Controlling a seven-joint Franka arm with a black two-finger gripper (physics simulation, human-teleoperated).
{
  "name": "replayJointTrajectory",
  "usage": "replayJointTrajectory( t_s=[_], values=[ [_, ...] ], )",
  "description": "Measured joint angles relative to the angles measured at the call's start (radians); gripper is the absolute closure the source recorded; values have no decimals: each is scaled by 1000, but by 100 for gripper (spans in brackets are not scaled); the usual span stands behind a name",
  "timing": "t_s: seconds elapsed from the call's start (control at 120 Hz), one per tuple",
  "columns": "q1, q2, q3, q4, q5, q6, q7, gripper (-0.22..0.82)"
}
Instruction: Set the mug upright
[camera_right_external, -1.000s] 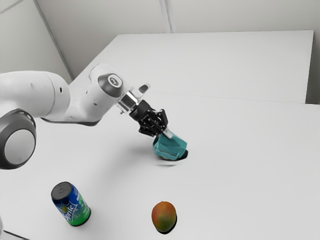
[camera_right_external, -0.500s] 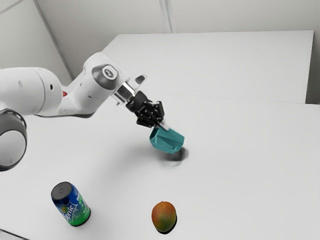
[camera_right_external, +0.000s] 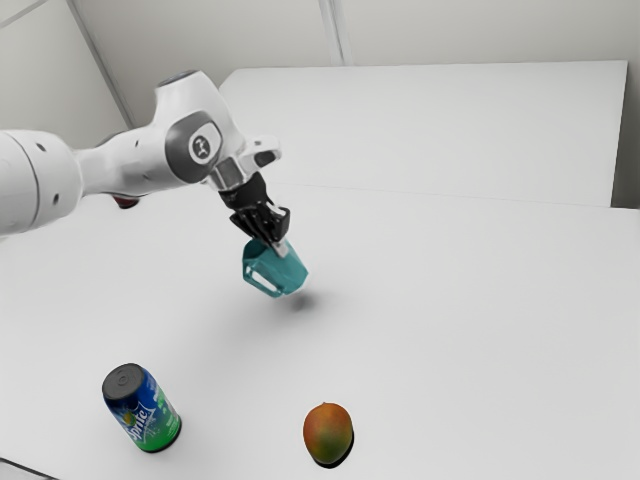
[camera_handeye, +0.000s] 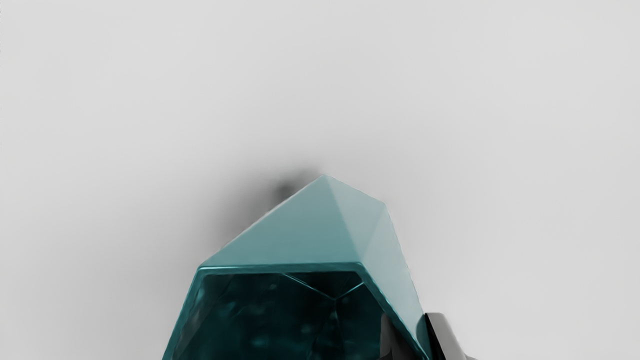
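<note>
The gripper (camera_right_external: 277, 244) is shut on the wall of the teal mug (camera_right_external: 278, 272) in the exterior view, holding it above the table, tilted, with its shadow below and to the exterior view's right. In the wrist view the angular mug (camera_handeye: 290, 235) shows its dark open mouth toward the camera. There the gripper (camera_handeye: 411, 335) pinches the rim, one finger inside the mug and the other against the outer wall. The mug's handle faces the lower left in the exterior view.
On the white table (camera_right_external: 460, 300), a Sprite can (camera_right_external: 142, 408) stands near the exterior view's lower left. A reddish-green mango (camera_right_external: 328, 433) lies at the lower middle. A dark red object (camera_right_external: 126, 201) is partly hidden behind the arm.
Lifted off the table, the mug has travelled with the gripper toward the exterior view's left and upward. The hand has swung to point more steeply down. Can and mango have stayed put.
</note>
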Motion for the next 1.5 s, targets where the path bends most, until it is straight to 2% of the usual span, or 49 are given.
replayJointTrajectory(
  t_s=[0.25, 0.492, 0.833, 1.5],
  values=[
    [-9, -17, -92, -34, 348, 50, -42, 79],
    [-26, 21, -109, -35, 498, 86, -93, 79],
    [-26, 1, -134, -91, 540, 82, -174, 79],
    [-49, 63, -148, -79, 531, 115, -284, 79]
  ],
)
